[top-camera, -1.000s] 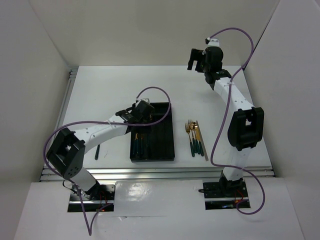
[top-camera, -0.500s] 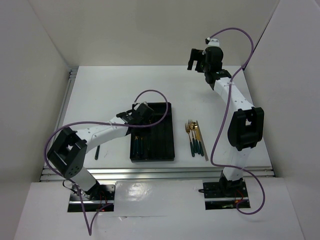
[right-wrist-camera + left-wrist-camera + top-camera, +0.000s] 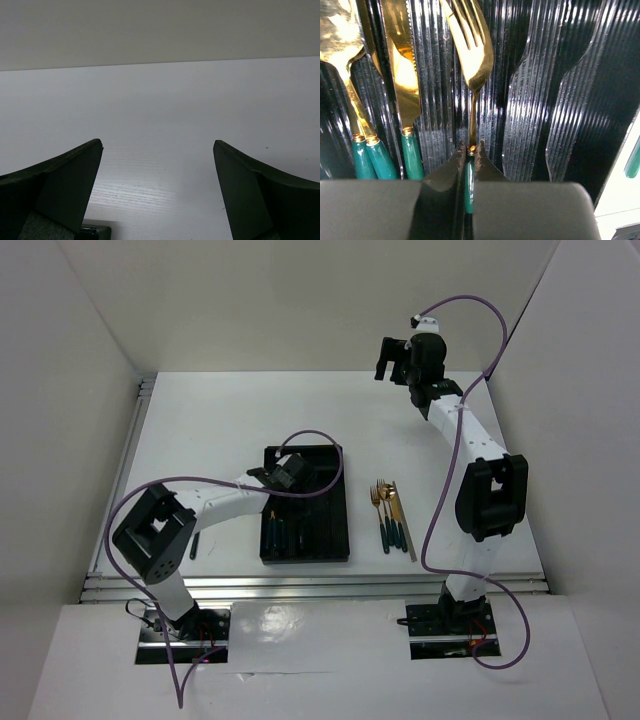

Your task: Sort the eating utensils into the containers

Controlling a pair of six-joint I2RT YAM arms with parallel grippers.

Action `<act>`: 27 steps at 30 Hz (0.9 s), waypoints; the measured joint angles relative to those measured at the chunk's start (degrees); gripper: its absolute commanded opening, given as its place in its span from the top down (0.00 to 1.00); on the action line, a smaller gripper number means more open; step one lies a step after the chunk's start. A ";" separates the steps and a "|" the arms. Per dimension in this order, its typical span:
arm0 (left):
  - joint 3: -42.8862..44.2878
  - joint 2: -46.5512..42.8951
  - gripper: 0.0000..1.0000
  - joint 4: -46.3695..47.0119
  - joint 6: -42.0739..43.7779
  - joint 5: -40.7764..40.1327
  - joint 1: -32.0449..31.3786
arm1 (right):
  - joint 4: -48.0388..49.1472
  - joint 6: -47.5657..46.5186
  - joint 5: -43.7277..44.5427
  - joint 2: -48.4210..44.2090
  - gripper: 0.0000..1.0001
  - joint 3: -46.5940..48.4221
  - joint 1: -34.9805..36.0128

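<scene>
left gripper (image 3: 470,156): clamped on green-handled gold metal fork (image 3: 471,60), over shallow black ribbed plastic tray (image 3: 530,100), maybe touching | right gripper (image 3: 157,145): spread wide, empty | loose gold-and-green utensils (image 3: 390,512): tray's 3 o'clock

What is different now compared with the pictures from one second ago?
The left gripper, shut on a fork, moved slightly toward the near edge, lower into the black tray; its elbow swung right. Nothing visibly taken or released. The right gripper, open and raised, and the utensils beside the tray stayed.
</scene>
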 measured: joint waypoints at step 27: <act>3.58 -5.03 0.31 -4.55 7.04 -3.69 1.05 | 0.00 0.00 -0.28 0.00 0.00 0.00 0.00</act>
